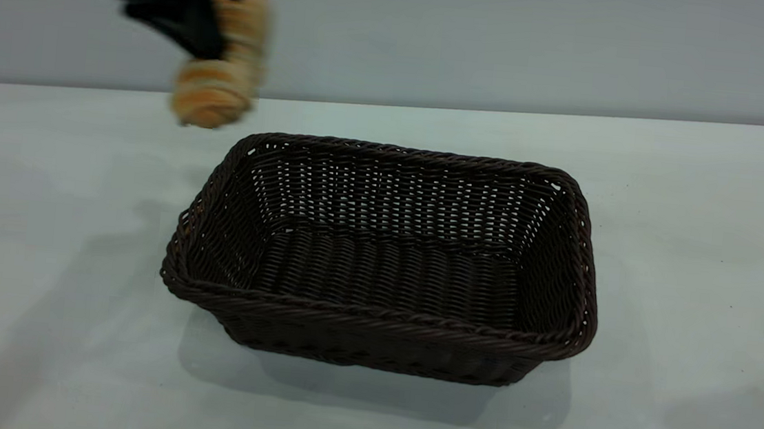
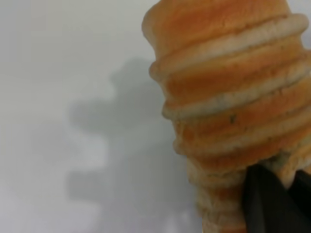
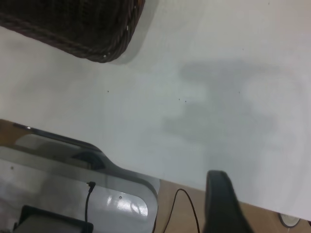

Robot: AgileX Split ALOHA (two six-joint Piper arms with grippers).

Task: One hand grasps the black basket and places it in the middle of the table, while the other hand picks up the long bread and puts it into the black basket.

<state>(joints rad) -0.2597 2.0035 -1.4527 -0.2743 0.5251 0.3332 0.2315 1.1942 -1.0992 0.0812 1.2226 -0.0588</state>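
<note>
While the black basket (image 1: 384,263) sits upright near the middle of the desk (image 1: 695,269), the left gripper (image 1: 195,22) hangs in the air up and to the basket's left, its fingers (image 2: 267,204) clamped on the long bread (image 1: 219,62); the bread is clear of the desk and outside the basket's braided rim, tilted with one end pointing down; the right gripper (image 3: 224,204) shows only a single dark finger above the desk's edge, well away from the basket, so whether its fingers are apart or together cannot be told.
</note>
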